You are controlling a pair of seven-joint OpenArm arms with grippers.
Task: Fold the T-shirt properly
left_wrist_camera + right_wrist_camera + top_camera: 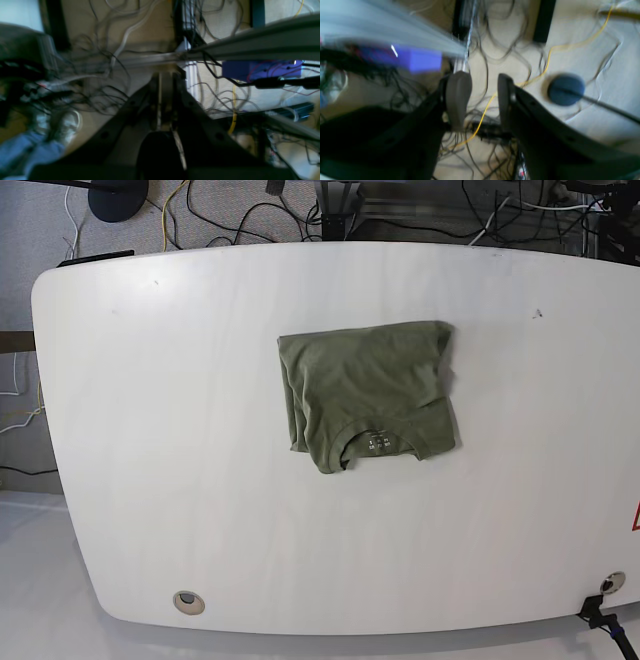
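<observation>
Hanging empty, left gripper [165, 100] closed, right gripper [481, 100] partly open, folded T-shirt [368, 392] on table [150, 430].

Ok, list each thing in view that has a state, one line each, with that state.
T-shirt: folded into a compact rectangle, lying flat on the table, collar and inner label facing up on the near edge, held by neither gripper.
Left gripper: shut, empty, off the table.
Right gripper: open, nothing between its fingers, off the table.
Table: white top, carrying only the shirt.
</observation>
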